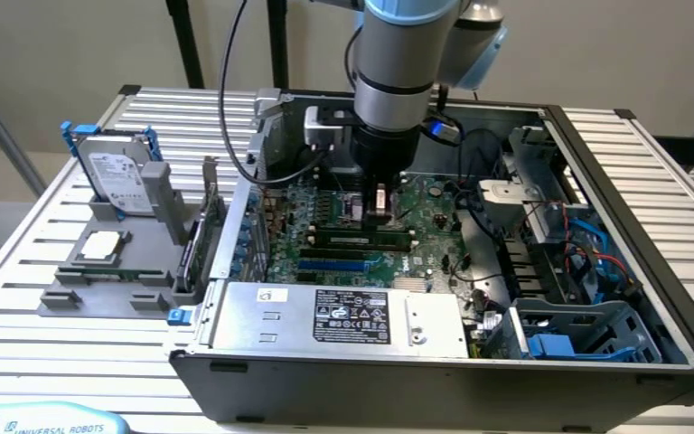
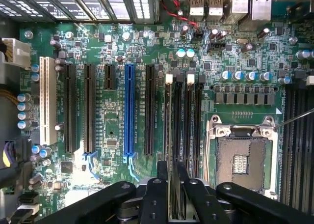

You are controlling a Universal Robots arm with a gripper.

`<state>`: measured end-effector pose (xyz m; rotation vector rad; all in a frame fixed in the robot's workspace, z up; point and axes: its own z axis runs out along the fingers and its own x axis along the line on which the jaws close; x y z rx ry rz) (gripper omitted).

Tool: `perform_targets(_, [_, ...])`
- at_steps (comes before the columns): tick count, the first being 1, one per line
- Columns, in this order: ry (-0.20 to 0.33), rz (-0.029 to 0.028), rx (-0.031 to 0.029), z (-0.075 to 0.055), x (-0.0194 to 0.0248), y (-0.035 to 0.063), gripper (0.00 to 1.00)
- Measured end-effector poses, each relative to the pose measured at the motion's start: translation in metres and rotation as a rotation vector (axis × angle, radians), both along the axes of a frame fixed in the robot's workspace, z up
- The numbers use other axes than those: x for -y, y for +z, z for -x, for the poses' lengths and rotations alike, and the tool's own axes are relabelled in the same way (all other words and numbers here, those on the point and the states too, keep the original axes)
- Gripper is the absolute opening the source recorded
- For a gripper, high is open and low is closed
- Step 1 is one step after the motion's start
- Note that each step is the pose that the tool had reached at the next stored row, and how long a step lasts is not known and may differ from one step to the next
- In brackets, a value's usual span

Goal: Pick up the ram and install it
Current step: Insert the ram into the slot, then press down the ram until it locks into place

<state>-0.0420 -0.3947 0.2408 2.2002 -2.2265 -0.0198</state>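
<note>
1. Slatted metal desk (image 1: 58, 312) carries an open computer case (image 1: 636, 226), with a pale wall behind; inside the case lies the green motherboard (image 1: 323, 249).
2. The ram (image 2: 173, 194) stands in its slot, not held by the hand's fingers (image 2: 156, 199), seen in the wrist view as a thin pale strip; in the exterior view it stands below the hand (image 1: 379, 206), in a slot on the board.
3. The hand is closed to a narrow gap and does not grip the ram.
4. Judging by the wrist view, the step in hand is the install: the pick-up is done, and the ram stands in one of the black memory slots (image 2: 182, 121) that have white clips at their far ends.
5. Whether the ram is already fully seated in the slot cannot be told.
6. The next move calls for the stick to stay square to the slot and be pressed straight down until the clips catch.
7. Beside those slots sits the open processor socket (image 2: 241, 155), and on the other side the blue slot (image 2: 129, 108) and the white slot (image 2: 47, 101).
8. Outside the case, on the exterior view's left, a grey holder (image 1: 112, 285) carries a hard drive (image 1: 118, 172) and a square silver chip (image 1: 101, 244).
</note>
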Motion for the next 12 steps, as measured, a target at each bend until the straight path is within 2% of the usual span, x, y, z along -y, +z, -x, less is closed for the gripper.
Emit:
perform_targets(4, [0.000, -0.0018, 0.0000, 0.0023, 0.0000, 0.0040, 0.19])
perform_targets(5, [0.000, -0.0020, 0.0000, 0.0024, 0.0000, 0.0042, 0.13])
perform_targets(6, [0.000, -0.0021, 0.0000, 0.0024, 0.0000, 0.0041, 0.11])
perform_targets(12, [0.000, -0.0020, -0.0001, 0.0025, 0.0000, 0.0043, 0.11])
